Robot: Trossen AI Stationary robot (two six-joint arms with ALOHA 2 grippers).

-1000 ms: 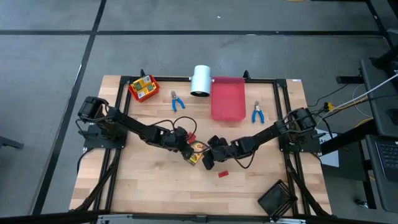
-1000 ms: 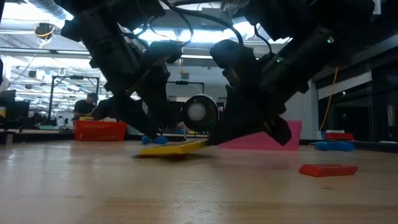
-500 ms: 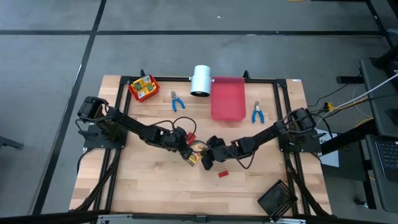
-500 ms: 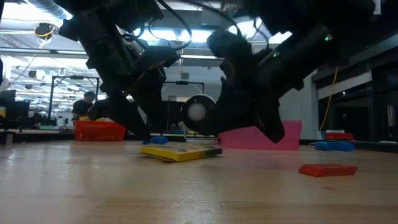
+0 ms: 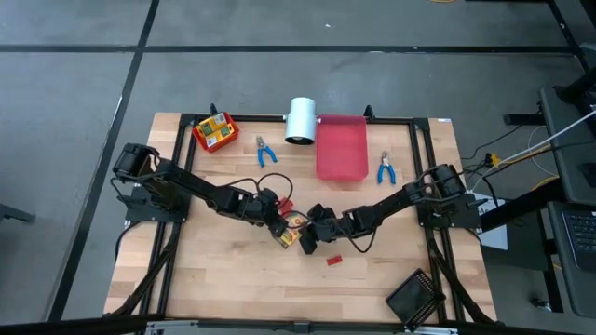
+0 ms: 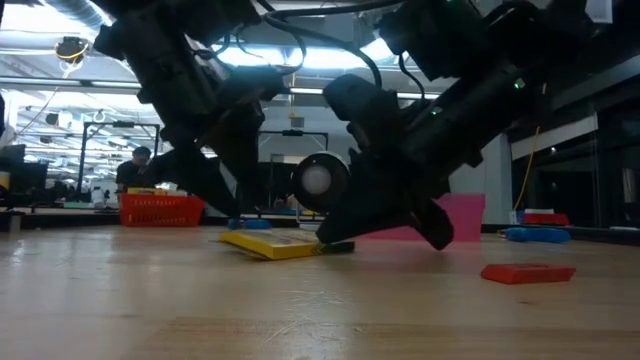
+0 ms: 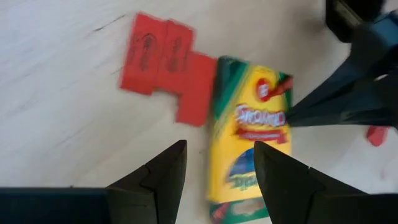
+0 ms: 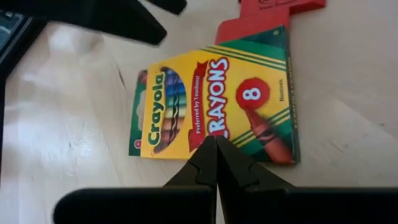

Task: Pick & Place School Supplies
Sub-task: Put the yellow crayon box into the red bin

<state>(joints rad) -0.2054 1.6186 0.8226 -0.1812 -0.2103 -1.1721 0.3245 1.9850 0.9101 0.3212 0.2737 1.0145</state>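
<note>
One crayon box (image 8: 214, 106) is seen flat on the table (image 5: 214, 279), beside red blocks (image 7: 165, 62). It is flanked by the left gripper (image 7: 217, 174), fingers spread, and the right gripper (image 8: 216, 163), fingers pressed together, empty.

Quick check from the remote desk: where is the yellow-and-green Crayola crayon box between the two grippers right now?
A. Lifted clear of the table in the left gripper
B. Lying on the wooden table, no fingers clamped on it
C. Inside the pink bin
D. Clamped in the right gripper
B: the yellow-and-green Crayola crayon box lies on the wooden table; the left gripper is open above it, and the right gripper is shut with its tips at the box's edge.
</note>
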